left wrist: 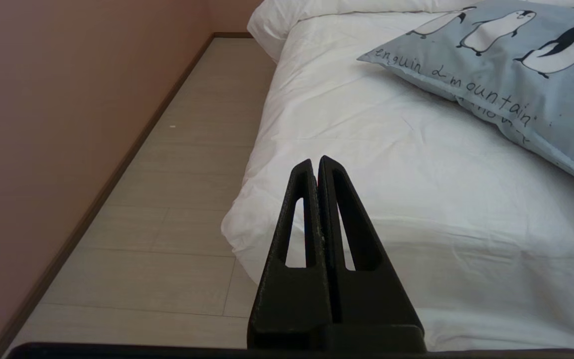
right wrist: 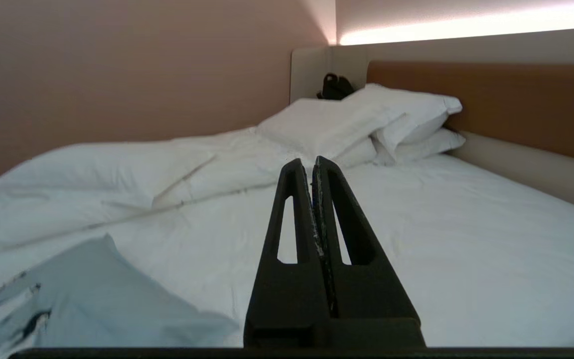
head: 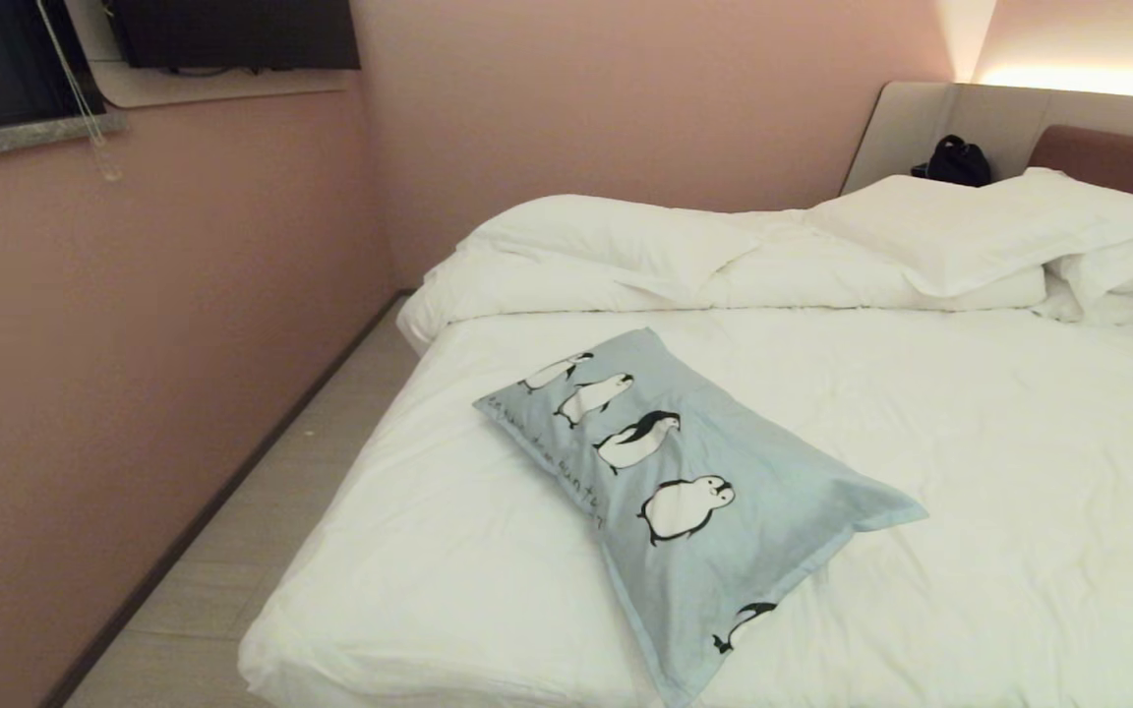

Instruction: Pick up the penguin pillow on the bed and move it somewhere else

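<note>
The bed [head: 970, 472] fills most of the head view: a flat white sheet with fine creases, and a rumpled white duvet [head: 626, 256] bunched along its far edge at 12 o'clock. Stacked plain white pillows [head: 1098, 246] sit at 2 o'clock against the brown padded headboard [head: 1117, 157]; a small black bag [head: 958, 162] rests on the ledge behind them. The penguin pillow [head: 694, 492] lies flat on the sheet near the bed's near-left corner, set diagonally from 11 to 5 o'clock: soft light blue-grey fabric, rectangular, with a flat flanged edge and a row of black-and-white penguins. Pale plank flooring [head: 262, 511] runs between the bed and the pink wall [head: 134, 344] at 9 o'clock. Neither arm appears in the head view. The left wrist view alone makes the pillow's handwritten text legible and shows the left gripper [left wrist: 317, 162], tapered black fingers pressed together, over the bed's corner edge. The right wrist view shows the right gripper [right wrist: 308, 162], fingers likewise pressed together, holding nothing, above the sheet beside the pillow.
</note>
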`<state>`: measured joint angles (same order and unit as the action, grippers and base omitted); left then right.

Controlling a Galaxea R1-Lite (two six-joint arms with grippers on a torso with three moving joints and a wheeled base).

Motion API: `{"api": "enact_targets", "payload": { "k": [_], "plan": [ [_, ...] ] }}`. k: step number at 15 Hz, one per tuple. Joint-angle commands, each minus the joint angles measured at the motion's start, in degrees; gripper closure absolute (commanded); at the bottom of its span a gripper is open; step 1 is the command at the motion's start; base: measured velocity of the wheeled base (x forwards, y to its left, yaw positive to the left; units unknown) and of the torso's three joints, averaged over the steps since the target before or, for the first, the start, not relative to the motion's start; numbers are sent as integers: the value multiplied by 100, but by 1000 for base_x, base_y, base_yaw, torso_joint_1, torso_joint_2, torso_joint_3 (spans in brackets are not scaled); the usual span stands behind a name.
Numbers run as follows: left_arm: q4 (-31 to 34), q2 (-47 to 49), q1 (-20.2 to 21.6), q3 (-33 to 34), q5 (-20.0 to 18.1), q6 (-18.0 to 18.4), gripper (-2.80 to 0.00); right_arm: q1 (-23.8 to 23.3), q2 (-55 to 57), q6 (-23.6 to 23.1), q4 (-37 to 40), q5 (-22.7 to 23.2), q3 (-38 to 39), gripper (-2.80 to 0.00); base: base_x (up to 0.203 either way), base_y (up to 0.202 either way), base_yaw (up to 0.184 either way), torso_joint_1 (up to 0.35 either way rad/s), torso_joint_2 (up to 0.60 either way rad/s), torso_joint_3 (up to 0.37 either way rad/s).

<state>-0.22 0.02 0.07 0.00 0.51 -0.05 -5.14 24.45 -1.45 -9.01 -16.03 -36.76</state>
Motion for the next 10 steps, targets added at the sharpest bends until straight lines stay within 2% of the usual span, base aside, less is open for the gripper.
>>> {"api": "enact_targets", "payload": {
  "k": [1, 7, 10],
  "plan": [
    [-4, -2, 1, 0, 2, -4, 0, 47, -398, 3, 872, 37, 131, 0, 0, 0, 0, 0, 0, 0],
    [-4, -2, 1, 0, 2, -4, 0, 458, -1476, 4, 2107, 159, 291, 0, 0, 0, 0, 7, 0, 0],
    [-4, -2, 1, 0, 2, -4, 0, 494, -2092, 2, 2327, 528, 491, 0, 0, 0, 0, 0, 0, 0]
  ]
}}
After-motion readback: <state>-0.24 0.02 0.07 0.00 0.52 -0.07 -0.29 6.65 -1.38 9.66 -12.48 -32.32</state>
